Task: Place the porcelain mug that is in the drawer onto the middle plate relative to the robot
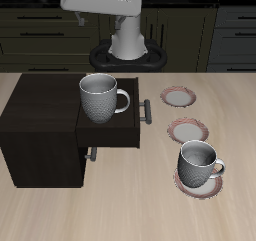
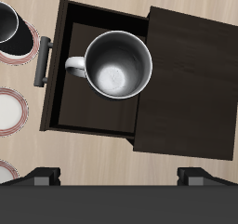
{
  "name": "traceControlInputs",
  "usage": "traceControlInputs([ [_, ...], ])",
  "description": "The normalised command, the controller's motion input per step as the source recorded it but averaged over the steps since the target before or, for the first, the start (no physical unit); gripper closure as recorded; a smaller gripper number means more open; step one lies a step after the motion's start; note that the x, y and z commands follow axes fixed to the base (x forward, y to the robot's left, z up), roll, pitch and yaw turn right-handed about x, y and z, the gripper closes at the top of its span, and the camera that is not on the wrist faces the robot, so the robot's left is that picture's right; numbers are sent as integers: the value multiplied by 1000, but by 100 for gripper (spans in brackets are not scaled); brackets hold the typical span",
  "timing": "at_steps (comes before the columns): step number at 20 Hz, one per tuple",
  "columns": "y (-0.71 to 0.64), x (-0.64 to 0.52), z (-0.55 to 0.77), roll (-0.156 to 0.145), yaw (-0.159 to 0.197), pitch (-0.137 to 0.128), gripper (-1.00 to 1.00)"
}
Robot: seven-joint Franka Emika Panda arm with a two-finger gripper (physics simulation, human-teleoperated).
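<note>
Inside the drawer (image 2: 65,60), the porcelain mug (image 2: 116,64) stands upright.

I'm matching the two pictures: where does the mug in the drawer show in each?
Exterior view: the mug stands in the open drawer, handle toward the plates.
Wrist view: the mug is seen from above, inside the drawer.
Shared landmark: the drawer's grey bar handle.

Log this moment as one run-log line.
gripper: open, above cabinet, holding nothing | porcelain mug: upright in open drawer | middle plate: bare | other mug: on nearest plate
</note>
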Motion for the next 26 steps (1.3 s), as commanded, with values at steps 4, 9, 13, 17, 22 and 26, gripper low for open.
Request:
traceControlInputs([
  [4, -14, 134, 98, -10, 93, -12, -100],
  [9, 62, 151, 7, 16, 59, 9, -100],
  [13, 97, 170, -8, 14, 29, 2, -100],
  [17, 44, 152, -53, 7, 31, 5, -100],
  [22, 66, 206, -79, 19, 33, -5, -100],
  [26, 69, 189, -55, -4, 44, -2, -100],
])
